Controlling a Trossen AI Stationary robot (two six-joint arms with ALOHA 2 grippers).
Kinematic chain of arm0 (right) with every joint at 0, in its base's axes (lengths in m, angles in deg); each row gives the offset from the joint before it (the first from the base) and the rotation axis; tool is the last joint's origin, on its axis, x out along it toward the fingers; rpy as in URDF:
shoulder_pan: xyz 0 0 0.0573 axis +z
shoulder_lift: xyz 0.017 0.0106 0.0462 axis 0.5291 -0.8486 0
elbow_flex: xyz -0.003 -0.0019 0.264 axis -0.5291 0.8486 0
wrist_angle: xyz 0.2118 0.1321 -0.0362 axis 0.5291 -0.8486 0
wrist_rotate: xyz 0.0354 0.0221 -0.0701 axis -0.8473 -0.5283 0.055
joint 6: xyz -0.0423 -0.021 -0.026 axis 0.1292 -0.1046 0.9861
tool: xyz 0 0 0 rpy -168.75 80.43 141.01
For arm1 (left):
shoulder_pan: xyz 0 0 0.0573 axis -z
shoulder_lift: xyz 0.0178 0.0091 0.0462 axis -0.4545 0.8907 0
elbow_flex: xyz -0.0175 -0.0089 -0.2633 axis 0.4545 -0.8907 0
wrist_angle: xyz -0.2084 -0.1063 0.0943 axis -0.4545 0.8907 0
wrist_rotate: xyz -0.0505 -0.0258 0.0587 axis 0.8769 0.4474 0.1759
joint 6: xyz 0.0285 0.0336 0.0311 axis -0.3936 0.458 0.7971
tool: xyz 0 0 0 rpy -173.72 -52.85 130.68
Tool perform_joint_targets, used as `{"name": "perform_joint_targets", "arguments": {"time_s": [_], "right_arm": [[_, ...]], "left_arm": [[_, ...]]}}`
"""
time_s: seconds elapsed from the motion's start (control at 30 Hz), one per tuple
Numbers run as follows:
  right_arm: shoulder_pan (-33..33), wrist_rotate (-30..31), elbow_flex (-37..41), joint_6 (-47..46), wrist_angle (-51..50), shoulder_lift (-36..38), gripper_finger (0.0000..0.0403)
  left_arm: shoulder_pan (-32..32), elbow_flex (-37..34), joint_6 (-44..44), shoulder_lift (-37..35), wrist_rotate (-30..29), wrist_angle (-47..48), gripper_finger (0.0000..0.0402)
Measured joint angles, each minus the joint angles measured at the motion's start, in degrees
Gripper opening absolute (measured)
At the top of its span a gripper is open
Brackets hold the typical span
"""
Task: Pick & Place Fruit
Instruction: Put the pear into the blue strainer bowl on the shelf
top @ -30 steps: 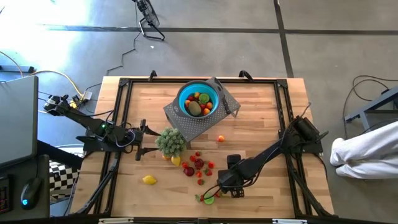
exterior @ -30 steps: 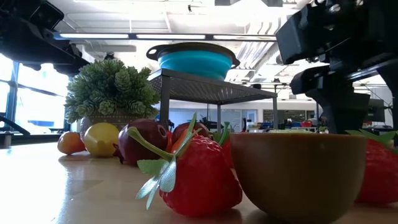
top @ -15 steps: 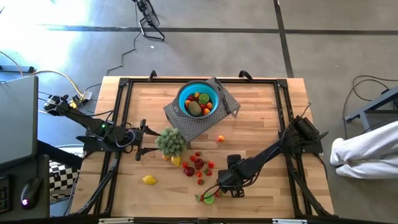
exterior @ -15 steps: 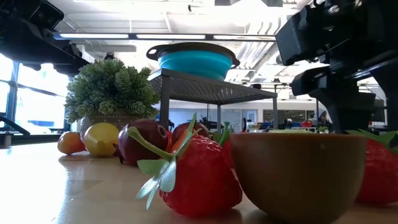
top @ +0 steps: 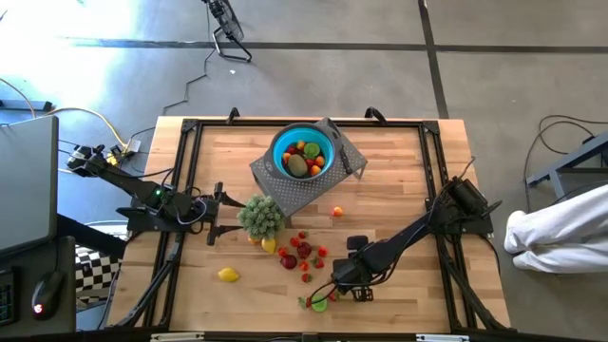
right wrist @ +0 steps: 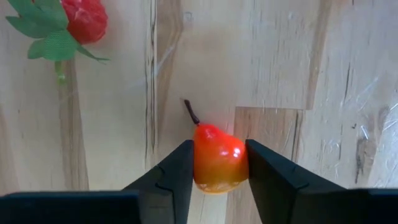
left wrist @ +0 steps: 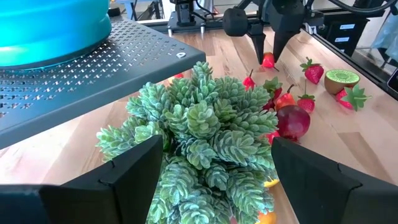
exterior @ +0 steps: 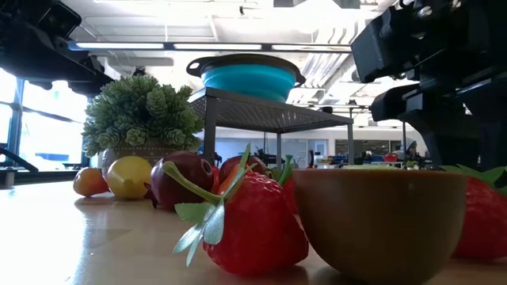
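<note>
Jaws of right gripper (right wrist: pixel 217 171) closed against both sides of a small red-orange pear (right wrist: pixel 216 159), down on the wooden table (top: pixel 399 171) near the front edge, beside a strawberry (right wrist: pixel 84 18). Left gripper (left wrist: pixel 205 186) waiting wide apart just left of a green plant (left wrist: pixel 205 134). More fruit (top: pixel 302 249) scattered mid-table; several pieces already in blue bowl (top: pixel 281 142) on perforated stand (top: pixel 306 195).

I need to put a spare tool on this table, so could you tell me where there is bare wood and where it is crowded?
Bare wood lies right of the grey perforated stand, between the lone orange fruit and the right arm's base. A second patch lies around the yellow lemon. The fruit cluster beside the green plant is crowded, and to its right the right gripper pinches a small red pear.
</note>
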State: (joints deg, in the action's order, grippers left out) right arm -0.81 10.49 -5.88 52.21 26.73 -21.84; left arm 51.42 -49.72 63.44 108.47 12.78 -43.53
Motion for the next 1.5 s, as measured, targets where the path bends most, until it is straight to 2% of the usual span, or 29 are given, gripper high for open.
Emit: {"name": "perform_joint_targets", "arguments": {"time_s": [0.47, 0.8, 1.03, 1.5], "right_arm": [[-0.13, -1.8, -0.02, -0.02, -1.05, 1.89, 0.012], [-2.62, 0.37, -0.04, -1.95, -0.42, 10.37, 0.012], [-5.88, 4.9, -0.04, -1.42, 2.45, 17.65, 0.0121], [-15.59, 8.07, -0.04, 13.33, 14.83, 27.37, 0.0118]], "left_arm": [[0.01, -0.02, -0.01, 0.01, -0.01, 0.0, 0.0294], [-0.01, -0.02, -0.01, 0.0, -0.01, -0.02, 0.0294], [-0.01, -0.02, 0.0, 0.01, -0.02, 0.01, 0.0294], [-0.01, -0.07, -0.01, 0.02, -0.02, 0.87, 0.0294]]}}
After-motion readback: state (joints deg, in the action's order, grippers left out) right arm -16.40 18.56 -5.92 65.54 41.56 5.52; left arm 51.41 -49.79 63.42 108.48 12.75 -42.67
